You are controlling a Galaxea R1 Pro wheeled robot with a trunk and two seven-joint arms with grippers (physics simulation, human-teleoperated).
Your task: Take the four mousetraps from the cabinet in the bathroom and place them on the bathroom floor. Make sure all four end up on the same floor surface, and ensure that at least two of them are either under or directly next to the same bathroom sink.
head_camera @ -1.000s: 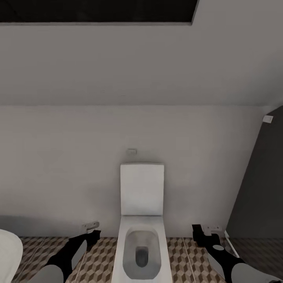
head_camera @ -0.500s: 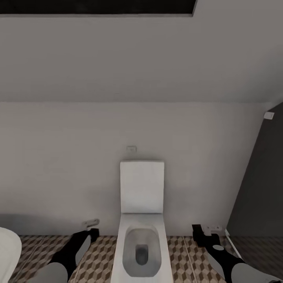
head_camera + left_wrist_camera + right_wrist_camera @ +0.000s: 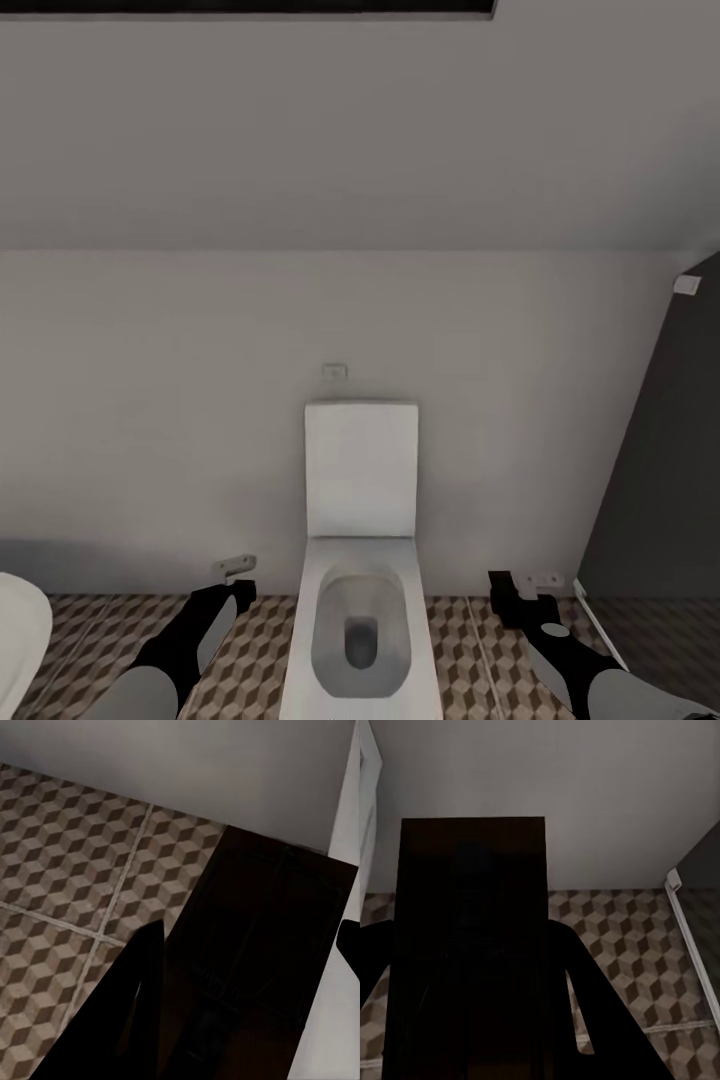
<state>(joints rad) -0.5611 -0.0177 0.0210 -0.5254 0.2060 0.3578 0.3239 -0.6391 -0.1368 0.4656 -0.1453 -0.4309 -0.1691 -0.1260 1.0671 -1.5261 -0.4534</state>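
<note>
Toilet (image 3: pixel 360 560) straight ahead against the far wall, lid up, with patterned bathroom floor (image 3: pixel 262 650) to either side. A dark shower wall (image 3: pixel 665 480) stands at the far right, and a white rounded edge, perhaps a sink (image 3: pixel 20 640), shows at the near left.

Both arms reach forward low on either side of the toilet, likely carrying their loads toward a spot on the floor. In the left wrist view, the left gripper (image 3: pixel 247 967) has its fingers spread about as wide as a dark flat board, a mousetrap (image 3: pixel 262 937) with faint wire outlines, held between them above the tiles. In the right wrist view, the right gripper (image 3: pixel 472 967) grips a second dark board, another mousetrap (image 3: pixel 472 922), its fingers set to the board's width. The cabinet is not in sight here.
</note>
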